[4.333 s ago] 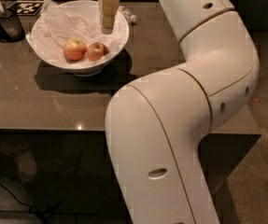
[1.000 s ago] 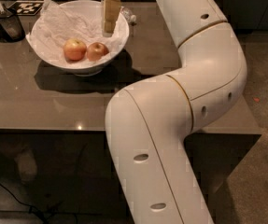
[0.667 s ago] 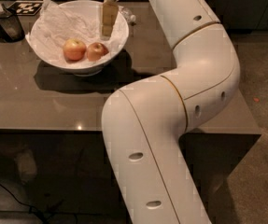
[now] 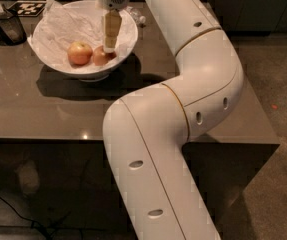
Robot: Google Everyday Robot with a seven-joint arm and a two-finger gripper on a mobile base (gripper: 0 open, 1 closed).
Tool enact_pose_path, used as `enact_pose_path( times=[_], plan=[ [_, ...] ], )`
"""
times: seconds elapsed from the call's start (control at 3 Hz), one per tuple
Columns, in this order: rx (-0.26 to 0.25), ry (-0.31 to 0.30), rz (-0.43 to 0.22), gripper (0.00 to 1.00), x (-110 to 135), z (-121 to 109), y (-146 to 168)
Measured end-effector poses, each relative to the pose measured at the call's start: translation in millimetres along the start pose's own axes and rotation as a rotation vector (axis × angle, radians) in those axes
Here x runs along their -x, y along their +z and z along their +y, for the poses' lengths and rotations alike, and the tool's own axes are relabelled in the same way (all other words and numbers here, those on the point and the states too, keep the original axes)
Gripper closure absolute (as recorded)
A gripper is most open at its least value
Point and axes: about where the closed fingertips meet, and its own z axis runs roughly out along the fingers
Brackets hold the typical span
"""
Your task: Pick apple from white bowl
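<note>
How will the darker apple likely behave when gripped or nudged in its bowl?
Round and smooth, the apple could roll or slip, likely toward the other apple beside it. It looks firm, so it probably won't squash. Crumpled paper in the bowl may shift beneath it. The gripper hangs right over it.

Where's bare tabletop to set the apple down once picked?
Bare table in front of the white bowl, out to the near edge. Crowded: back-left by the dark container; right side under the arm. The gripper hangs in the bowl over the apple.
</note>
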Motion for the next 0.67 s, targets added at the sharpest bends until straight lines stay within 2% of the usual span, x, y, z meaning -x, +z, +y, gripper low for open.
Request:
enact_pose_path(
  times=[0.67],
  plan=[
    [0.035, 0.022, -0.011, 0.12, -6, 2, 24]
  ],
)
